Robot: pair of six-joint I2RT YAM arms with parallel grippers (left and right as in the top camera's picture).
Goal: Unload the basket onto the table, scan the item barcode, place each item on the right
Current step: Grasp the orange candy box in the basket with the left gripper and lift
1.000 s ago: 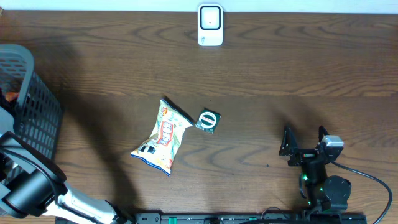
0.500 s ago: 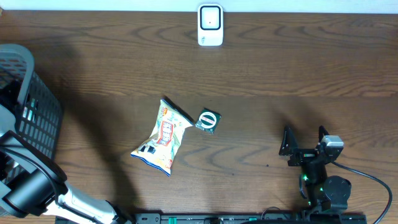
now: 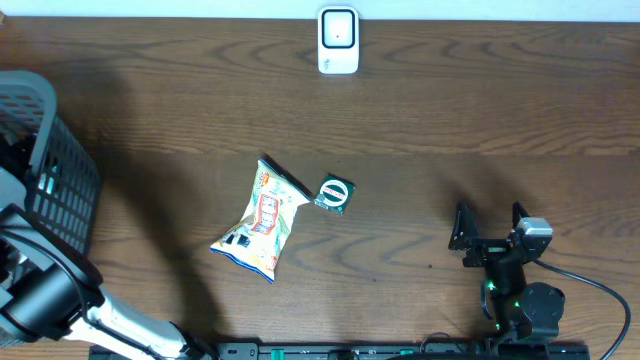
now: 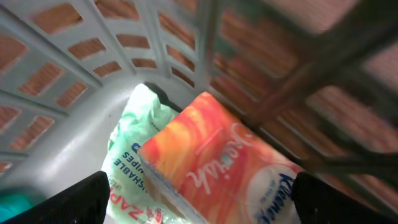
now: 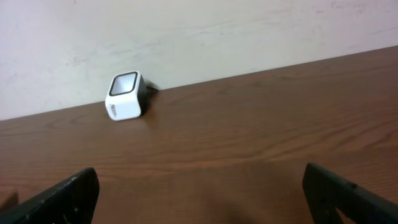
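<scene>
While inside grey basket (image 4: 62, 143), orange tissue pack (image 4: 217, 168) atop green wipes pouch (image 4: 134, 146).

The basket walls (image 4: 62, 62) and an orange pack (image 4: 211, 162) hem the left gripper (image 4: 200, 200) — open table (image 5: 261, 143) stretches to the scanner (image 5: 124, 96).

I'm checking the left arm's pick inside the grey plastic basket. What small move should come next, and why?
Probably lower the left gripper slightly and close on the orange tissue pack. Its fingers stand wide apart either side of that pack, holding nothing, and the pack lies partly over the pale green wipes packet in the grey plastic basket, so it looks easiest to take.
</scene>
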